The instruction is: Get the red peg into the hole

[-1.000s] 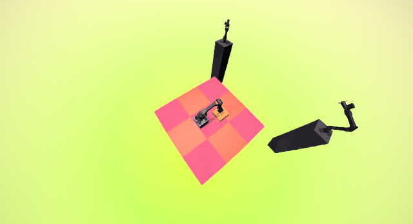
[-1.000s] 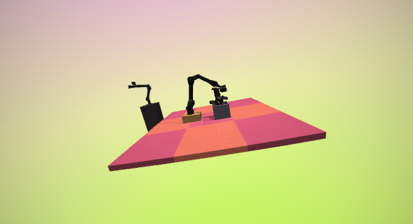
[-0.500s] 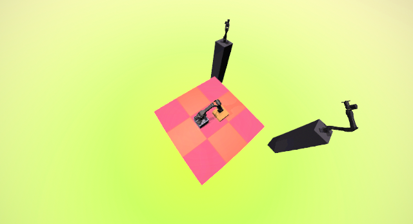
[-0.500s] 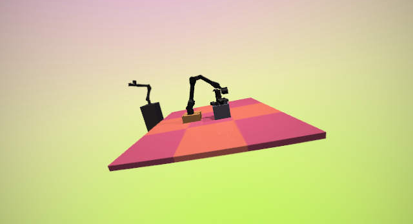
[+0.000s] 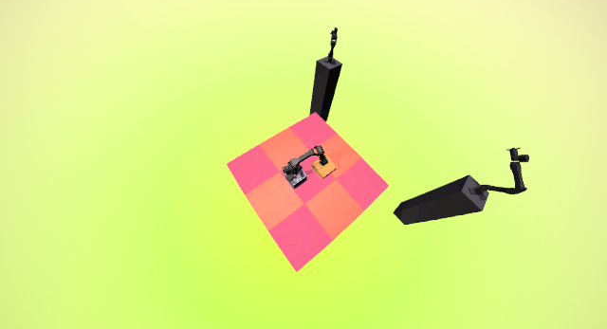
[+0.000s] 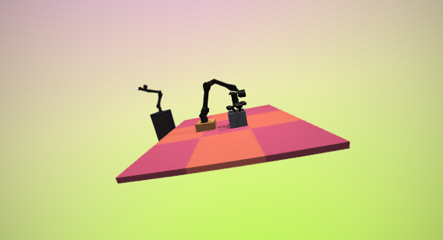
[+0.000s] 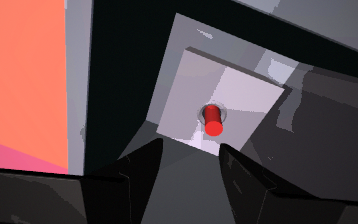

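Note:
The red peg (image 7: pixel 213 122) stands in the round hole of the pale plate (image 7: pixel 180 95) at the bottom of the box, with its upper part showing above the hole. How deep it sits cannot be told from this angle. The open grey box (image 5: pixel 298 183) (image 6: pixel 238 120) (image 7: pixel 77 75) stands on the table. My gripper (image 7: pixel 190 146) (image 6: pixel 237 111) is down at the box opening, its fingers apart with nothing between them. In the wrist view the peg's top lies beyond the fingertips, a little nearer the right one. In the top and exterior views the peg is mostly hidden.
The box walls stand close around the fingers. The arm's orange base block (image 5: pixel 324 169) (image 6: pixel 205 126) is beside the box on the pink and orange checkered table (image 5: pixel 294 244) (image 6: pixel 297 136). Two other dark arms on tall pillars (image 5: pixel 436 201) (image 5: pixel 325 89) stand off the table.

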Robot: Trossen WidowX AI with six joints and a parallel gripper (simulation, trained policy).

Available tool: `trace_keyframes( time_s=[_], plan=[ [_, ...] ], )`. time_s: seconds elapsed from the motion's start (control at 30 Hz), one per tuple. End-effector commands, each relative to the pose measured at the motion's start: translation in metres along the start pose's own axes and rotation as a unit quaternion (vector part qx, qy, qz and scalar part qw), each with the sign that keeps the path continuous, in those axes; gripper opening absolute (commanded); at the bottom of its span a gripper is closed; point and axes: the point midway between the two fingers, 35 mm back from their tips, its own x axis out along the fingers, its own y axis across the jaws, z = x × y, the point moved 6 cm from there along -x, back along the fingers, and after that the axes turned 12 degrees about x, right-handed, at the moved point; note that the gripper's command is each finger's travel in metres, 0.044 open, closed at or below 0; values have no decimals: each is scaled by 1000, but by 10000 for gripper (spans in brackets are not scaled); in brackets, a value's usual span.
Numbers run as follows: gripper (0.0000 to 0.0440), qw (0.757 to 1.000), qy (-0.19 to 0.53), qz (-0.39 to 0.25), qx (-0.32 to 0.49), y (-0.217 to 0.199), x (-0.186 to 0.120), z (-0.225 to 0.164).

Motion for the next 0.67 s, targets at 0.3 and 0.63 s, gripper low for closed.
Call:
trace_keyframes(
  time_s=[0.3, 0.63],
  plan=[
    [231, 998, 47, 43, 2, 12, -32, 8],
    [200, 995, 65, 76, -10, 20, -54, 17]
  ],
)
